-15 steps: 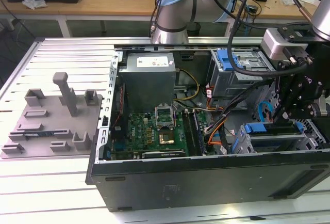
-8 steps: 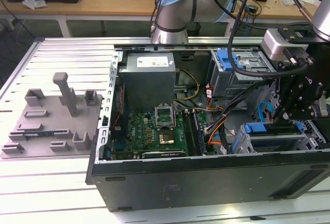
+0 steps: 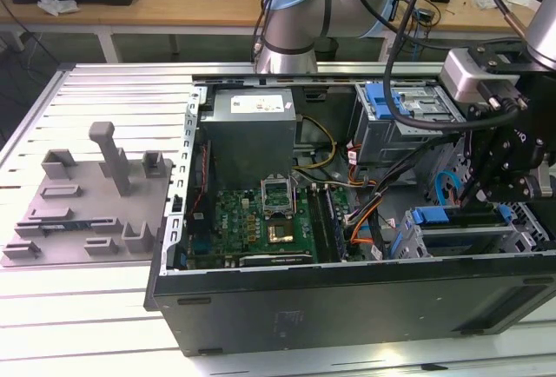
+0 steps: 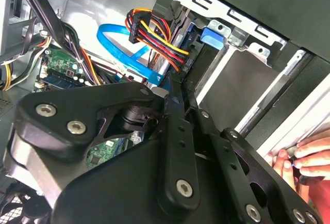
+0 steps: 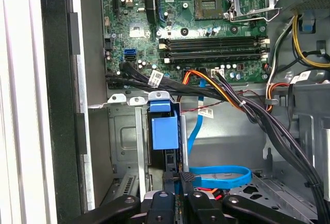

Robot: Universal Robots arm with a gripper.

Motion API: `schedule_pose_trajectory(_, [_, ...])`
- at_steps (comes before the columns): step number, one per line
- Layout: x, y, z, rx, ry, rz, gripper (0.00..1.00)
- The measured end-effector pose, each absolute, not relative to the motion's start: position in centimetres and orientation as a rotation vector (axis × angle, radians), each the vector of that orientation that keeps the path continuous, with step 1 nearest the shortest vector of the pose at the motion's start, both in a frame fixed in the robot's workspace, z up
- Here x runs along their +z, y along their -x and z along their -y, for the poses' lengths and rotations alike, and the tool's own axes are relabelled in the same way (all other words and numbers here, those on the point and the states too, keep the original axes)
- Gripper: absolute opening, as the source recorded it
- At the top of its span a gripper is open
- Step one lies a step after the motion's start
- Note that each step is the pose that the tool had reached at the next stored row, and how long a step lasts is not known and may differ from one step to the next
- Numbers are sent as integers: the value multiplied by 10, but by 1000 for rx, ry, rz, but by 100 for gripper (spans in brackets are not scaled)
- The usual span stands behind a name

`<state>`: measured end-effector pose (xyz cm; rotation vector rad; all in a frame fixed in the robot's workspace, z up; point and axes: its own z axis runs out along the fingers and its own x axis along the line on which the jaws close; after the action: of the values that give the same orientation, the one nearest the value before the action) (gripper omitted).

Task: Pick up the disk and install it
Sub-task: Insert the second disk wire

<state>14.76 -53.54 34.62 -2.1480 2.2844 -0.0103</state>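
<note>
The disk sits edge-up in the lower drive cage at the exterior view's right, its blue carrier frame showing along the top. In the first wrist view its blue carrier tab stands between the cage's metal rails. My gripper hangs right over that cage. In the second wrist view the fingers come together to a narrow tip away from the disk's blue end. The gripper looks nearly shut, with something thin between its fingers, and its tip is at or touching the disk's edge.
The open computer case lies on a slatted table. A grey power-supply box, the motherboard, blue cables and wire bundles crowd the case. An upper bay holds another blue carrier. A person's hands hold a small dark object beyond the case.
</note>
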Motion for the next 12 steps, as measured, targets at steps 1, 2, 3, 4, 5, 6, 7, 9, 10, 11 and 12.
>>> schedule_pose_trajectory(1, [346,-148,535,-10,2148,-2284,16])
schedule_pose_trajectory(2, [345,-148,535,-10,2148,-2284,16])
schedule_pose_trajectory(3, [345,-148,535,-10,2148,-2284,16])
schedule_pose_trajectory(4, [345,-148,535,-11,2148,-2284,16])
schedule_pose_trajectory(5, [344,-148,535,-11,2148,-2284,16])
schedule_pose_trajectory(6, [343,-148,535,-10,2148,-2284,16])
schedule_pose_trajectory(7, [343,-148,536,-10,2148,-2284,16])
schedule_pose_trajectory(9, [343,-148,535,-11,2148,-2284,16])
schedule_pose_trajectory(10, [342,-148,535,-11,2148,-2284,16])
schedule_pose_trajectory(11, [342,-148,535,-10,2148,-2284,16])
schedule_pose_trajectory(12, [342,-148,535,-11,2148,-2284,16])
